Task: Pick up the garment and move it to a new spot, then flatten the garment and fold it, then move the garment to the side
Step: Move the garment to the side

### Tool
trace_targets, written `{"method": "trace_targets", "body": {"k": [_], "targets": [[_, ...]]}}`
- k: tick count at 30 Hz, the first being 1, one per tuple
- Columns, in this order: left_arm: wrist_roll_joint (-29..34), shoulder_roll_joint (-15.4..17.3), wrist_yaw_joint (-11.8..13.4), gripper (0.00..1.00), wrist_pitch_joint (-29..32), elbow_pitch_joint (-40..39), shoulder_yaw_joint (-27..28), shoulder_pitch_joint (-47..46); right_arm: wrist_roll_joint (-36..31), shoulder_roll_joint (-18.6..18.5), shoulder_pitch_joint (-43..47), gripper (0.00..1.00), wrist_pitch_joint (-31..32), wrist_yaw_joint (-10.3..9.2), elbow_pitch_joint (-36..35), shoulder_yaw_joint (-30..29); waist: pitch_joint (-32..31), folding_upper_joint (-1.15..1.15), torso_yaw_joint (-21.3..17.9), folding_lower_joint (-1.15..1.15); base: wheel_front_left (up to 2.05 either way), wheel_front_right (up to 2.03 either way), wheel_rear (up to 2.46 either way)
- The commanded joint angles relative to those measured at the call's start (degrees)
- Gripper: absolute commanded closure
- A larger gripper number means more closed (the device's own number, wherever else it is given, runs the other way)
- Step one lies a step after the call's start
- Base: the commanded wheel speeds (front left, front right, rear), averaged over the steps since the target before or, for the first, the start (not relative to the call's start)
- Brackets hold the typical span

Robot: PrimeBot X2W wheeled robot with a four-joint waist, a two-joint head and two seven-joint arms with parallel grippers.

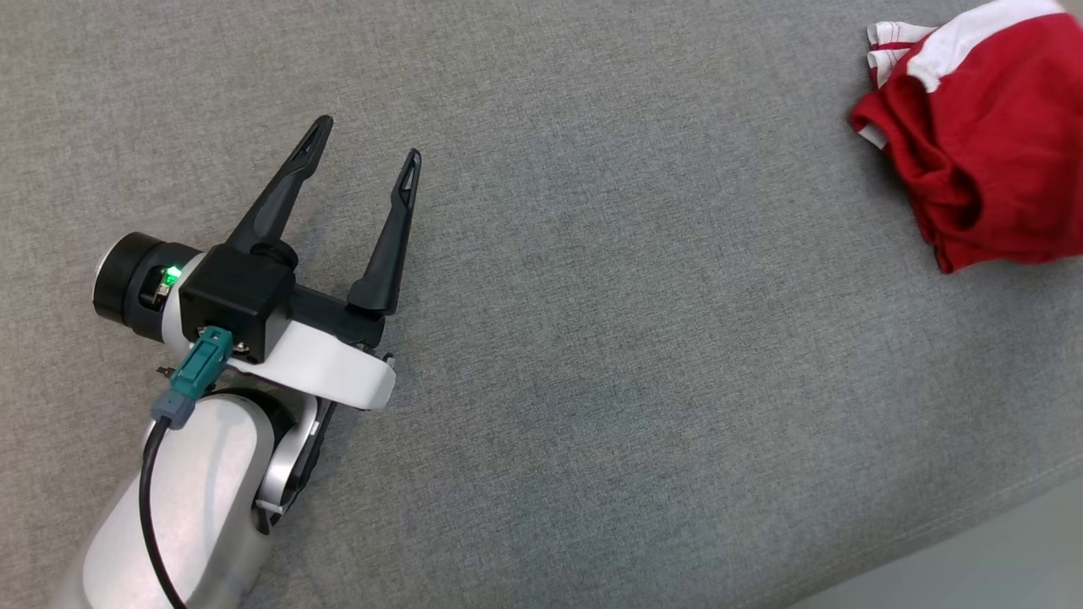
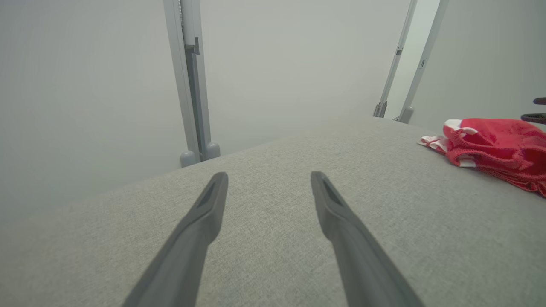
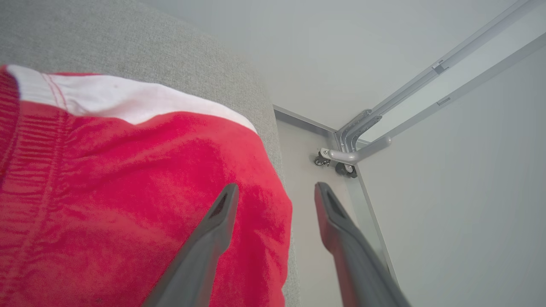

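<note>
1. White forearm [image 1: 169, 507] of the L arm comes in from the lower-left corner of the head view. It has a black cable w/ teal plug [image 1: 201, 370] at the wrist and a lit green LED [image 1: 173, 274].
2. left gripper [image 1: 368, 138]: fingers spread wide w/ nothing between them, so it's holding nothing. It sits over bare cloth, tips pointing up and a bit right in the head view. Its own cam shows the same spread [image 2: 268, 175].
3. The tabletop [image 1: 609, 355] is covered in grey woven fabric; the mid stretch is bare. Pale metal posts [image 2: 192, 85] stand behind its far edge in the L wrist view.
4. The red garment [image 1: 990, 144] has white trim and lies bunched at the top-right corner of the head view, on the tabletop and well apart from the left gripper. Prob. shorts, but too crumpled to be sure. The L wrist cam has it at far right [image 2: 499, 145].
5. right gripper [image 3: 277, 185]: jaws parted, nothing pinched. One finger lies across the red garment [image 3: 128, 192] in the R wrist view, the other past the cloth's edge, over the floor [image 3: 307, 221].
6. The garment's R edge lies near the tabletop edge. Beyond it stands a wheeled frame foot [image 3: 345, 155].
</note>
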Motion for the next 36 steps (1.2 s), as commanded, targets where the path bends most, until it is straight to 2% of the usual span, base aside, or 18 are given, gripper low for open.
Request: {"method": "trace_targets", "body": {"k": [1, 6, 12, 18, 22, 26, 31, 36], "targets": [[0.3, 0.1, -0.2, 0.0, -0.2, 0.1, 0.2, -0.8, -0.3, 0.1, -0.6, 0.0, -0.5, -0.03, 0.6, -0.6, 0.0, 0.0, 0.1, 0.0, 0.0, 0.0, 0.0], [-0.6, -0.1, 0.4, 0.0, -1.3, 1.0, 0.7, 0.0, 0.9, 1.3, 0.1, 0.0, -0.6, -0.03, 2.8, -5.3, -1.3, 0.0, 0.8, 0.0, 0.0, 0.0, 0.0], [-2.8, -0.5, 2.5, 0.0, -4.1, 2.5, 3.0, 3.7, 0.6, 4.7, 8.3, 0.0, -0.5, -0.03, -10.0, -21.1, -5.8, 0.0, 1.9, 0.0, 0.0, 0.0, 0.0], [-4.6, -0.7, 4.5, 0.0, -6.5, 3.2, 5.5, 7.3, -4.6, 12.2, 19.4, 0.0, -0.5, -0.03, -25.8, -31.7, -10.1, 0.0, 4.5, 0.0, 0.0, 0.0, 0.0], [-5.5, -1.3, 5.4, 0.0, -7.7, 3.4, 6.4, 9.4, -7.2, 17.0, 25.7, 0.0, -0.5, -0.03, -34.6, -33.9, -12.5, 0.0, 6.8, 0.0, 0.0, 0.0, 0.0], [-6.3, -2.1, 6.2, 0.0, -8.7, 4.0, 7.4, 11.3, -8.5, 20.6, 30.9, 0.0, -0.5, -0.03, -41.6, -33.1, -14.8, 0.0, 9.2, 0.0, 0.0, 0.0, 0.0], [-6.9, -3.0, 6.7, 0.0, -9.7, 4.5, 8.6, 14.4, -9.8, 24.6, 36.2, 0.0, 0.3, -0.03, -48.0, -31.8, -18.1, 0.0, 12.1, 0.0, 0.0, 0.0, 0.0], [-7.2, -3.8, 6.7, 0.0, -10.1, 4.3, 9.9, 17.7, -11.1, 27.0, 41.4, 0.0, 3.0, -0.03, -52.0, -30.6, -21.6, 0.0, 15.0, 0.0, 0.0, 0.0, 0.0]]}}
